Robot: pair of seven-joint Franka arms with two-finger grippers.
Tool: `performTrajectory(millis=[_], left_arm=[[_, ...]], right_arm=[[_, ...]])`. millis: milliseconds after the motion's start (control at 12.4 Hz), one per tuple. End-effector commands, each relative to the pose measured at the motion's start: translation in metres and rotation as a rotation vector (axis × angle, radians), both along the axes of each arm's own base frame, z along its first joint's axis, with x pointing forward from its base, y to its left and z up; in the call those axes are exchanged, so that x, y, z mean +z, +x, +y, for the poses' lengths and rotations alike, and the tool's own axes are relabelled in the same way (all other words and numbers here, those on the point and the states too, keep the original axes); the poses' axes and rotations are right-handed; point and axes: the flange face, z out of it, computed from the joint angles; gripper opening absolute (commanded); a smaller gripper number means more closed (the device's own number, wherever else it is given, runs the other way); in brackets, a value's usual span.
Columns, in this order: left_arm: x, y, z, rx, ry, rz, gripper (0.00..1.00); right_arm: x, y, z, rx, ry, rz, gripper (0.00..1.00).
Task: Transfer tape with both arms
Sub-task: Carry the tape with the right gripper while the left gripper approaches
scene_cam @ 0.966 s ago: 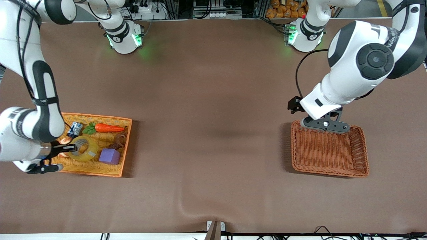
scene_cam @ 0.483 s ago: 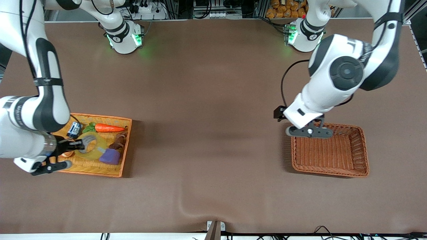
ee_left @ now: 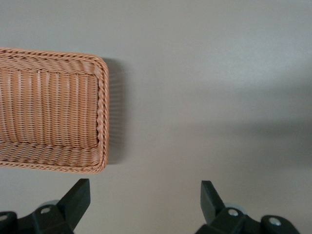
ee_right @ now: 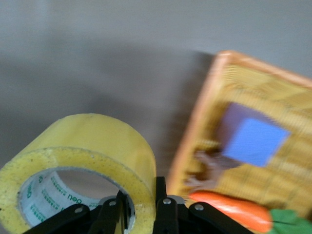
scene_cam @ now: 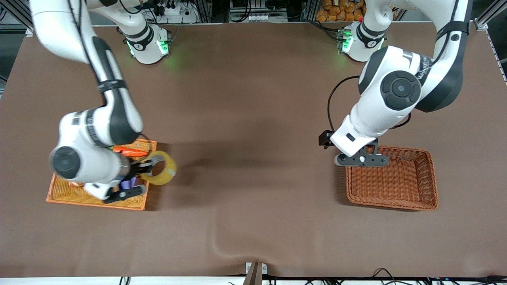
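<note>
Tape (scene_cam: pixel 160 168) clamped through ring wall in right gripper (scene_cam: pixel 147 166), airborne over orange tray (scene_cam: pixel 95 199) edge, at gripper's 3 o'clock in front view. Left gripper (scene_cam: pixel 359 160) fingers apart, hovering over wicker basket (scene_cam: pixel 392 200) rim. Brown table (scene_cam: pixel 245 118). Yellow translucent roll, white core with green print. Purple cube (ee_right: pixel 253 140), carrot (ee_right: pixel 229 207) in tray.
</note>
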Motion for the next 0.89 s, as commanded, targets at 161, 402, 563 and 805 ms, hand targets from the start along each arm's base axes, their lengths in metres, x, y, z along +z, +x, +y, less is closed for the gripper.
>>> performTrajectory(millis=[161,402,563,805], left_arm=[[-0.005,-0.003,0.013,0.003,0.008,-0.015,1.0],[-0.034,-0.003,0.006,-0.004,-0.003,-0.039,1.0],[-0.053,-0.003,-0.005,-0.014,-0.009,-0.028,1.0],[-0.1,-0.015,-0.02,-0.02,-0.006,-0.005,1.0]], right_arm=[[-0.034,-0.04,0.117,-0.084,-0.06,0.053,0.0],[-0.06,-0.06,0.177,-0.148,-0.073,0.021,0.0],[-0.079,-0.075,0.213,-0.221,-0.079,-0.006,0.0],[-0.108,-0.119,0.275,-0.359,-0.121,0.009,0.0]])
